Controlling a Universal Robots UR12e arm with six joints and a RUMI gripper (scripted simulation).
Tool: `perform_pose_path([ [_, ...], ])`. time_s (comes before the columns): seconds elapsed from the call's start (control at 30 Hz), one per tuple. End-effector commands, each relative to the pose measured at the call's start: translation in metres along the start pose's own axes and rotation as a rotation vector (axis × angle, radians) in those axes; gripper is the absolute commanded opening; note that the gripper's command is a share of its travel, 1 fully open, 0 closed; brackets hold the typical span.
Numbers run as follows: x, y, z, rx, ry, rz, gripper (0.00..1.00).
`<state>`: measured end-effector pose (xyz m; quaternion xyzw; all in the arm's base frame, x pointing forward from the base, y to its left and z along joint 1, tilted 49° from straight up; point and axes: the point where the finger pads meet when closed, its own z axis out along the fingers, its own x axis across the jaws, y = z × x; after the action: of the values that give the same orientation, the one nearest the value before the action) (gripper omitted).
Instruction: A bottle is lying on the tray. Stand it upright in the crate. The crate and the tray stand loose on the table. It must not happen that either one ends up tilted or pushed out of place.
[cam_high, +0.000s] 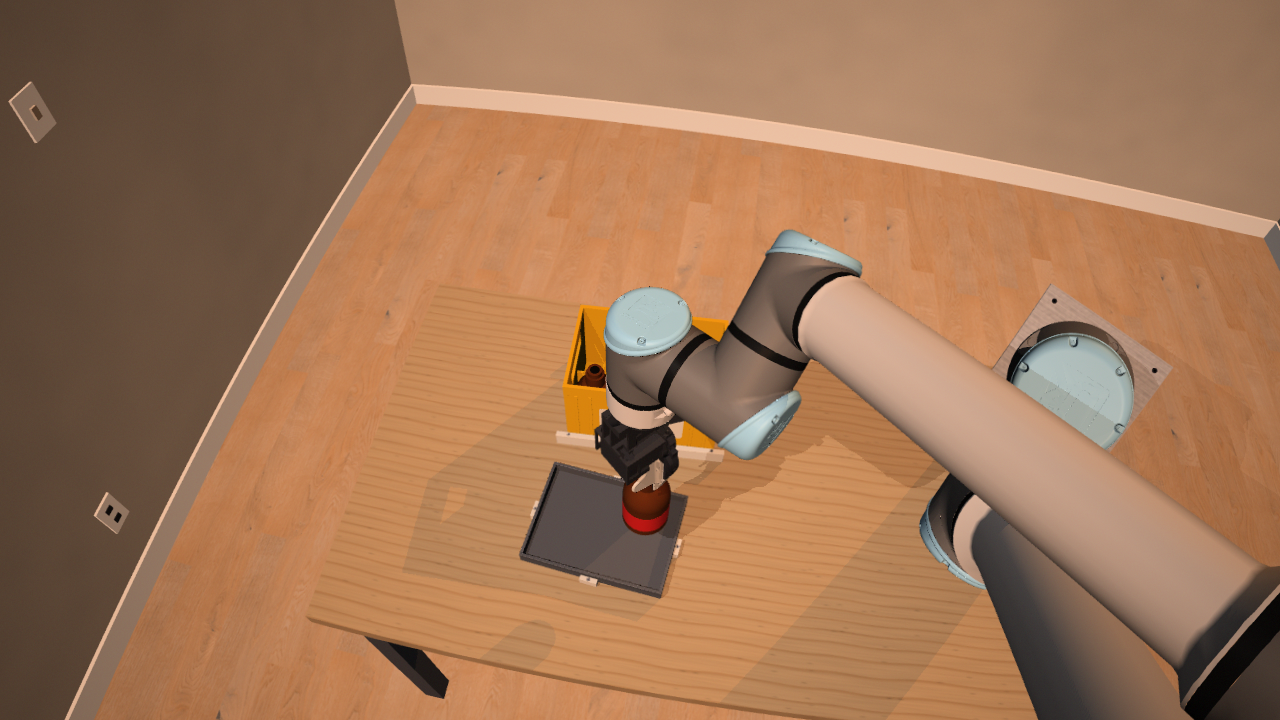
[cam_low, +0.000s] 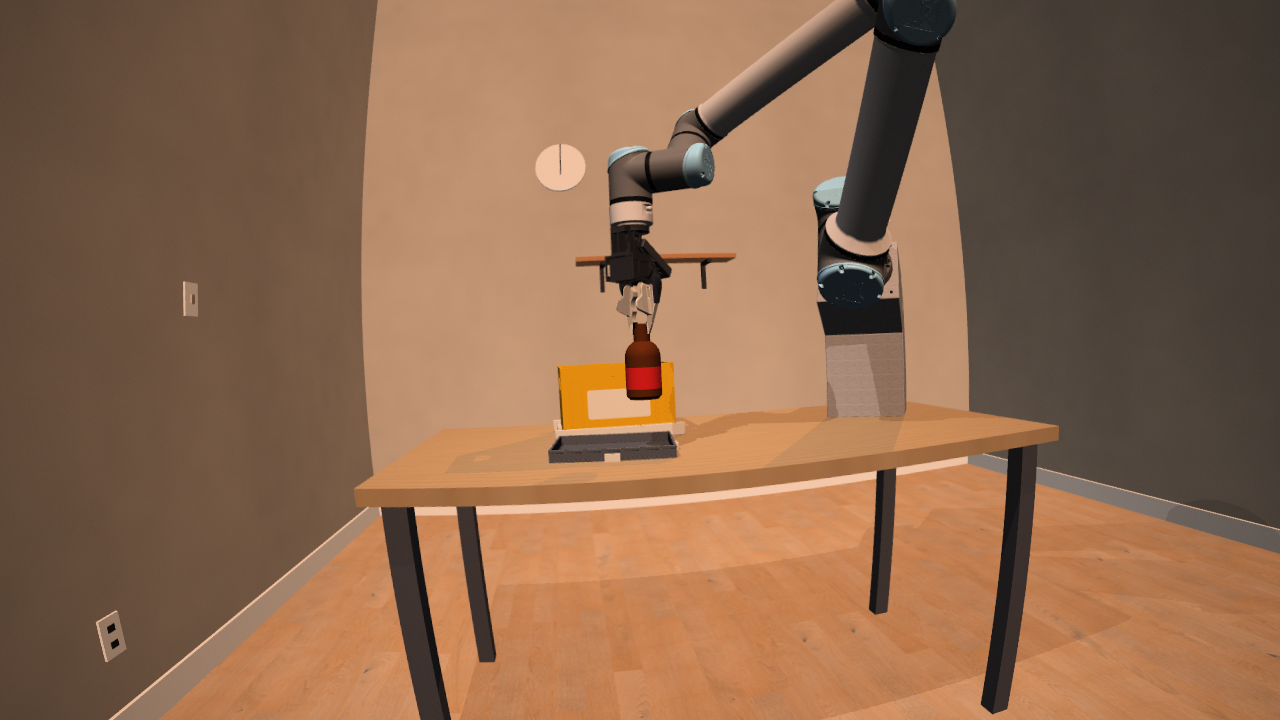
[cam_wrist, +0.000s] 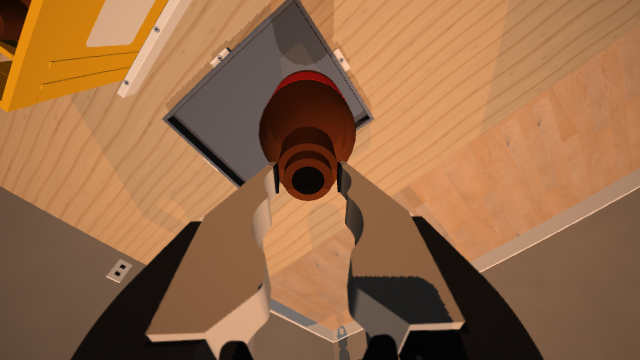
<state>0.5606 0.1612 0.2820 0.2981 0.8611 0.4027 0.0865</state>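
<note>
wooden table (cam_high: 465, 358) (cam_low: 501, 479) (cam_wrist: 430, 65) below, bottle (cam_high: 646, 508) (cam_low: 642, 362) (cam_wrist: 307, 120) upright, neck up

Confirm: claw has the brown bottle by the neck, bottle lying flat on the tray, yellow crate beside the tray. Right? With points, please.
Not quite: the bottle (cam_high: 646, 510) (cam_low: 642, 367) (cam_wrist: 307, 115) hangs upright above the tray (cam_high: 590, 577) (cam_low: 572, 454) (cam_wrist: 215, 110), not flat on it; the exterior view shows this. The claw (cam_high: 648, 483) (cam_low: 639, 324) (cam_wrist: 308, 164) does have its neck, and the yellow crate (cam_high: 583, 410) (cam_low: 572, 394) (cam_wrist: 65, 65) is beside the tray.
</note>
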Motion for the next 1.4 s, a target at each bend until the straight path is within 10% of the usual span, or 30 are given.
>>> perform_pose_path([
  [0.0,0.000,0.000,-0.005,0.000,0.000,-0.001,0.00],
  [1.37,0.000,0.000,-0.016,0.000,0.000,-0.001,0.00],
])
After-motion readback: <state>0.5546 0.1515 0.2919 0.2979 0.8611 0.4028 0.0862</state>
